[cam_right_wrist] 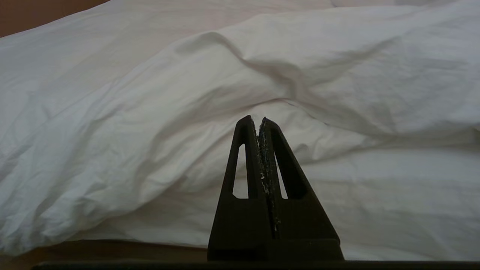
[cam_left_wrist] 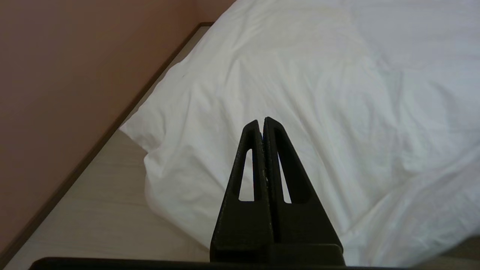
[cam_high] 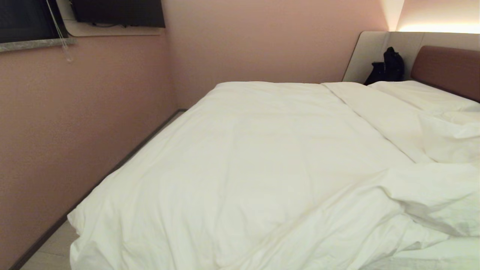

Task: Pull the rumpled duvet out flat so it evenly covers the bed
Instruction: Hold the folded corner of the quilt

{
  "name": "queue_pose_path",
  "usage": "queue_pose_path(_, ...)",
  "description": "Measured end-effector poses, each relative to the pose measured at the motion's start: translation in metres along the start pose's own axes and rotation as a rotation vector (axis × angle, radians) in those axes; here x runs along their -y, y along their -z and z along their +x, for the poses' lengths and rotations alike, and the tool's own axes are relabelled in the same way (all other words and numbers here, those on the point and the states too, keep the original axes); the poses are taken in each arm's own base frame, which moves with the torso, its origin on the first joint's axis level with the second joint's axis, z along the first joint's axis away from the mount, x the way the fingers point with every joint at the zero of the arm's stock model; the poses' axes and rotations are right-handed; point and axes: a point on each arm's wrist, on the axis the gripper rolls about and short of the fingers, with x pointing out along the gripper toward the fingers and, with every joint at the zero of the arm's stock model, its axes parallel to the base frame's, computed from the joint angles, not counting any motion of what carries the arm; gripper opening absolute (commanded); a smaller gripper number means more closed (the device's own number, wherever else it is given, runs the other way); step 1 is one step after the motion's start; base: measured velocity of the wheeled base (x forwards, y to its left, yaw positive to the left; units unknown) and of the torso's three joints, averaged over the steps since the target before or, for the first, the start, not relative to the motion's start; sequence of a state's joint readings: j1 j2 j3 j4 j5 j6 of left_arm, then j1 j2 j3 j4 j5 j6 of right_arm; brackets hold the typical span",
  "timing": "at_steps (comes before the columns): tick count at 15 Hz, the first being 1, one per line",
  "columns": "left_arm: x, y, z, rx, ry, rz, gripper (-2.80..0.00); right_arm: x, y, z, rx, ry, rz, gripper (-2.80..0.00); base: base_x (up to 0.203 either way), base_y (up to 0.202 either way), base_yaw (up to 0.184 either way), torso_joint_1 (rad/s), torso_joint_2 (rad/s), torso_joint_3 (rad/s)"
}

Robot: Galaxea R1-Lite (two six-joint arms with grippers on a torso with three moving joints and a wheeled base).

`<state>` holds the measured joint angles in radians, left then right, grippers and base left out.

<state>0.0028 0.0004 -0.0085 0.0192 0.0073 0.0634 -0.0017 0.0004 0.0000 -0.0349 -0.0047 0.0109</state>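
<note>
A puffy white duvet lies over most of the bed, smooth on its left part and bunched into thick folds at the near right. The bed's reddish-brown headboard shows at the far right, with a white pillow below it. Neither arm appears in the head view. My left gripper hangs shut and empty above the duvet's near left corner. My right gripper is shut and empty too, in front of the rumpled fold, clear of the cloth.
A pink wall runs close along the bed's left side, leaving a narrow strip of pale floor. A black bag sits on the grey surround beside the headboard. A dark screen hangs high on the left wall.
</note>
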Motion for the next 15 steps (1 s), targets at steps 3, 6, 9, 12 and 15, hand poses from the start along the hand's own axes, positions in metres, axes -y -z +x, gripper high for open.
queue_pose_path(3, 0.0, -0.0003, 0.0, 0.003, 0.004, -0.004, -2.8, 0.0, 0.0, 0.0, 0.0, 0.0, 0.0, -2.8, -0.173, 0.0, 0.001, -0.002, 0.0, 0.0)
queue_pose_path(6, 0.0, -0.0002, 0.0, 0.003, 0.003, -0.012, -2.8, 0.0, 0.0001, 0.0, -0.001, 0.0, 0.0, -2.8, 0.0, 0.0, 0.0, 0.0, 0.0, 0.0)
queue_pose_path(9, 0.0, -0.0001, 0.0, 0.002, 0.001, -0.011, -2.8, 0.0, 0.0, 0.0, 0.0, 0.0, 0.0, -2.8, 0.0, 0.0, 0.0, 0.0, 0.0, 0.0)
queue_pose_path(12, 0.0, -0.0001, 0.0, 0.002, 0.0, -0.009, -2.8, 0.0, 0.0, 0.0, 0.0, 0.0, 0.0, -2.8, 0.001, -0.077, 0.006, 0.003, 0.0, 0.0)
queue_pose_path(15, 0.0, -0.0002, 0.0, 0.003, -0.001, -0.012, -2.8, 0.0, 0.0, 0.0, 0.0, -0.001, 0.0, -2.8, 0.0, -0.195, 0.002, 0.003, 0.0, 0.005)
